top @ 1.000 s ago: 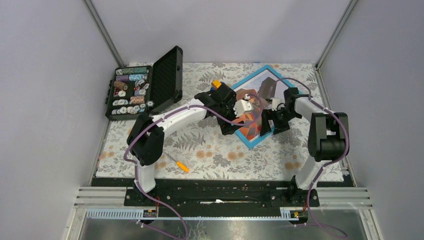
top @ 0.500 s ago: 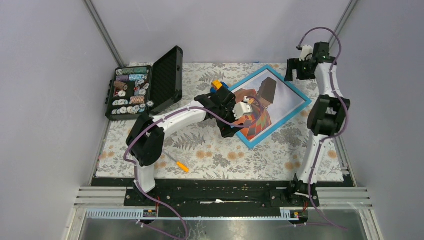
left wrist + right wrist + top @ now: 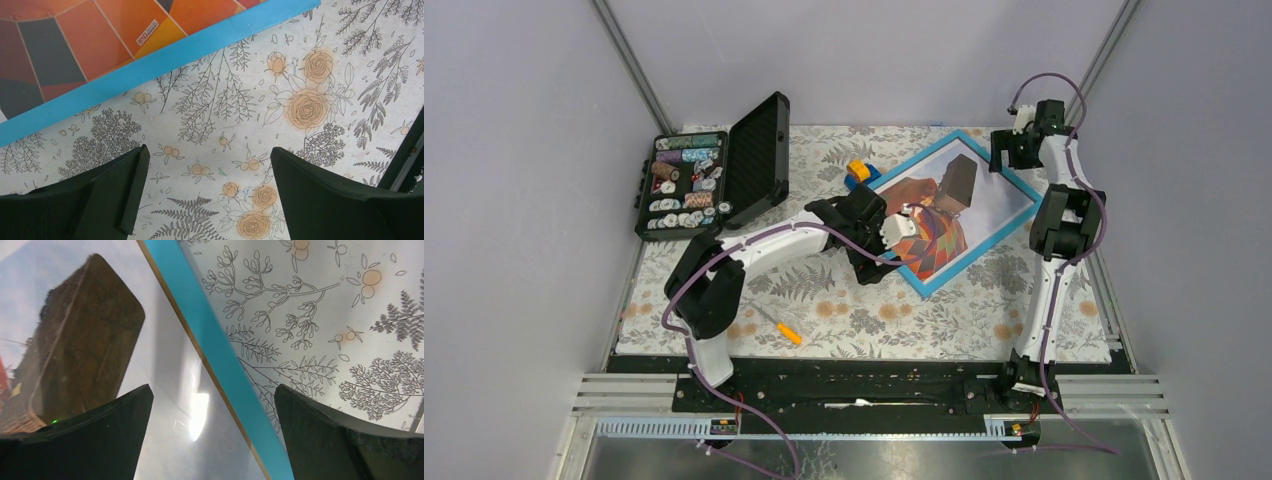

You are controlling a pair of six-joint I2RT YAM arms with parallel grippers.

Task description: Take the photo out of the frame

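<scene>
The frame, with its turquoise border, lies face up at the back right of the table. The photo of the orange balloon and brown basket sits inside it under glare. My left gripper is open and empty, low over the tablecloth just off the frame's near-left edge. In the left wrist view the blue border and photo lie beyond the fingers. My right gripper is open and empty above the frame's far right edge. In the right wrist view it straddles the border beside the basket.
An open black case of poker chips stands at the back left, its lid raised. A blue and yellow toy block sits by the frame's left corner. An orange-handled screwdriver lies near the front on the floral tablecloth.
My right arm has swung from the frame's near right side up to its far right edge. My left gripper has drawn back off the photo to the tablecloth beside the frame.
</scene>
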